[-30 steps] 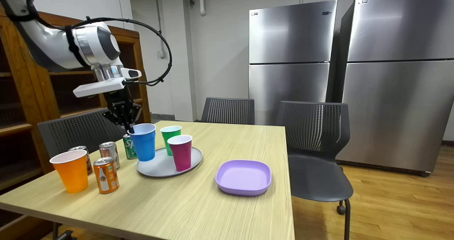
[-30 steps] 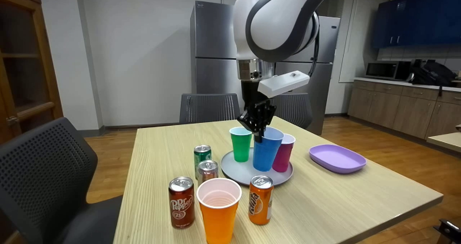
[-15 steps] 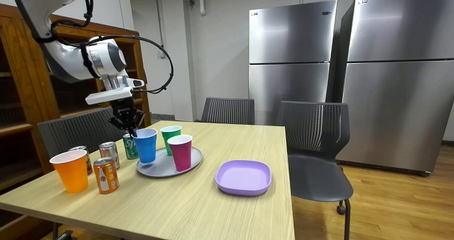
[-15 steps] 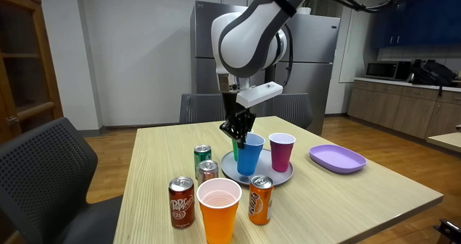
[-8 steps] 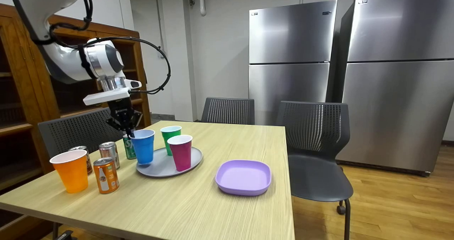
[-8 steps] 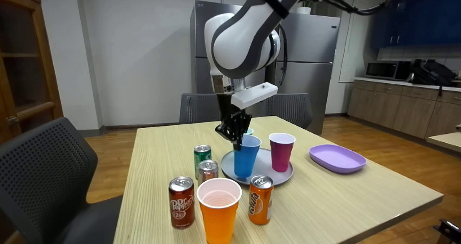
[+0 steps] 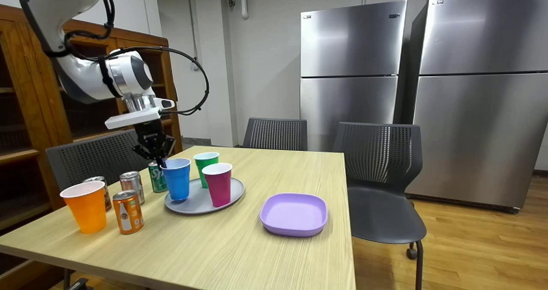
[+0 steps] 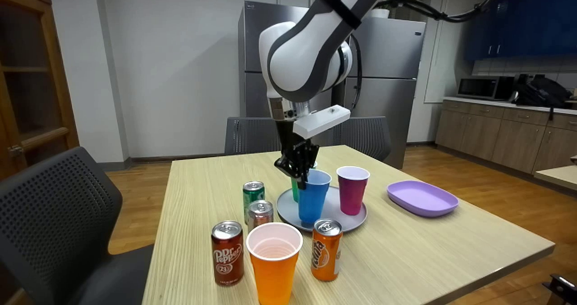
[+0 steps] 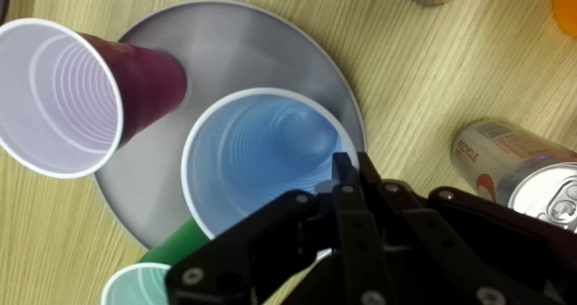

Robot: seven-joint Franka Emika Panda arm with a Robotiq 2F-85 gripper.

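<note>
Holding the blue cup (image 8: 313,201) by its rim. My gripper (image 9: 355,166) is clamped on the cup wall, one finger inside and one outside in the wrist view.

Change over two seconds: I have brought cup and gripper lower and away from the magenta cup (image 7: 218,186). In an exterior view the two cups overlapped then; grey plate (image 9: 248,43) now shows between them, and the blue cup hides most of the green cup (image 7: 206,170) there instead. Last half second: slight shift only. The blue cup is over the plate, towards the cans' side; whether its base touches, I cannot tell. Other items unmoved.

Surface: pale wood-grain table (image 7: 257,255). Beside the plate, all upright: green can (image 8: 251,201), pale can (image 8: 260,216), Dr Pepper can (image 8: 227,255), Fanta can (image 8: 325,255), orange cup (image 8: 274,273). Purple dish (image 7: 293,215) lies well apart from them.

Room: dark chairs (image 7: 381,213) round the table, two steel refrigerators (image 7: 351,46), a glazed wooden cabinet (image 7: 32,63), wood floor (image 7: 462,230). In an exterior view, a microwave (image 8: 478,87) and black bag (image 8: 543,91) on a counter (image 8: 509,127) below blue cupboards (image 8: 523,25).
</note>
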